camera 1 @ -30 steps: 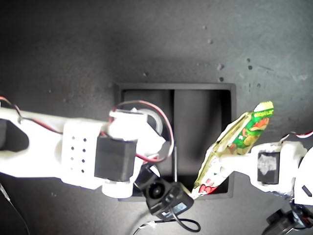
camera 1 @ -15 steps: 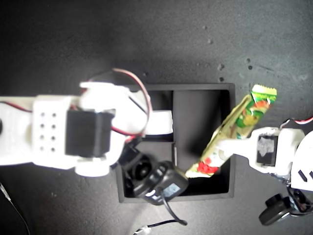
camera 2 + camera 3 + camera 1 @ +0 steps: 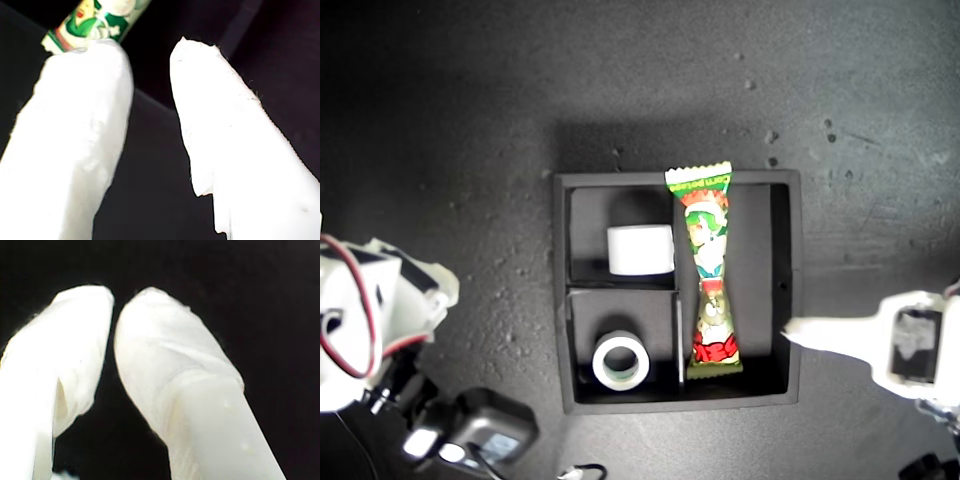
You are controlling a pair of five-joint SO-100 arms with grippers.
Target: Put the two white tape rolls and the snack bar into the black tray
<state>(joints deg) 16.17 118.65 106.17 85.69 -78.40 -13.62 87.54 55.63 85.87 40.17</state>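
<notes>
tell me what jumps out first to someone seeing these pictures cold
The bright snack bar lies along the long compartment of the black tray, its top end over the far rim. Two white tape rolls fill the small compartments: one on edge, one flat. My first tool, empty, points at the tray from the exterior view's right.

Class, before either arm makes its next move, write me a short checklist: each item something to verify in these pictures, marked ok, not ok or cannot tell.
1. Snack bar lies inside the black tray, in the long compartment: ok.
2. First white tape roll sits in one small compartment, on its side: ok.
3. Second white tape roll lies flat in the other small compartment: ok.
4. My first end effector is open and empty, snack bar released: ok.
5. My second end effector carries nothing: ok.
6. Snack bar fully flat on the tray floor: cannot tell.
</notes>
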